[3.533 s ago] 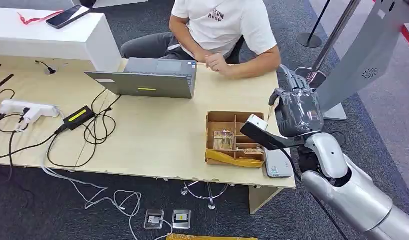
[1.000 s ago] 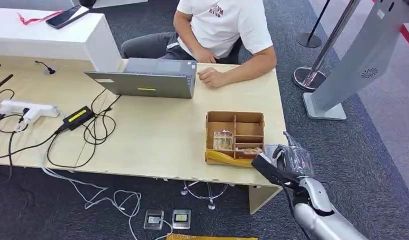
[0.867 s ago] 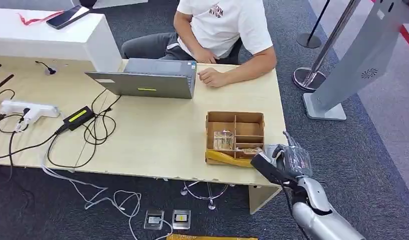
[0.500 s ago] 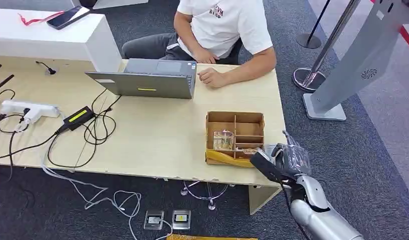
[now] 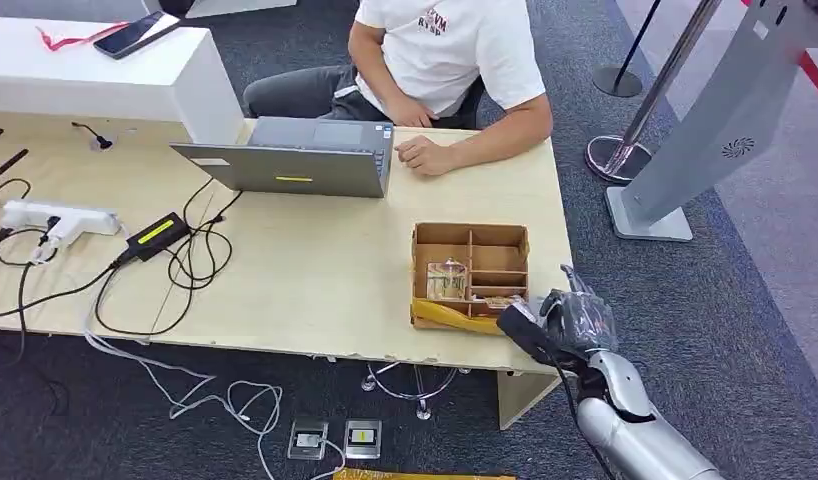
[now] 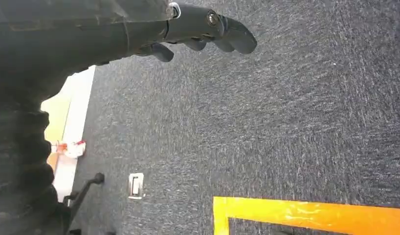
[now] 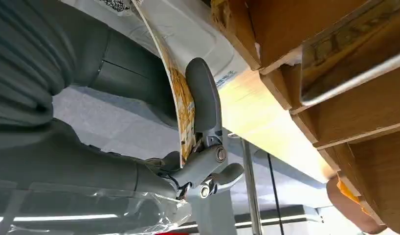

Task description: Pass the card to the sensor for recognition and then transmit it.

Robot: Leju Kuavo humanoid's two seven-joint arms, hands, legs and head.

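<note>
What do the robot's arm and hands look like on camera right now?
The right arm is silver with rounded joint shells and a thin black cable alongside. The right hand is dark grey under a clear plastic wrap. The left hand shows black ribbing and glossy dark fingers.

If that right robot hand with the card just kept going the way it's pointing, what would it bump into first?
Most likely the cardboard box. The right robot hand holds the card at the table corner, with the box's wooden-looking wall right ahead in the wrist view. The exact gap is hard to judge.

One laptop (image 5: 303, 158), one divided cardboard box (image 5: 472, 274), one phone (image 5: 135, 33), one power strip (image 5: 47, 218), two stanchion posts (image 5: 657, 88), one person (image 5: 443, 60).
</note>
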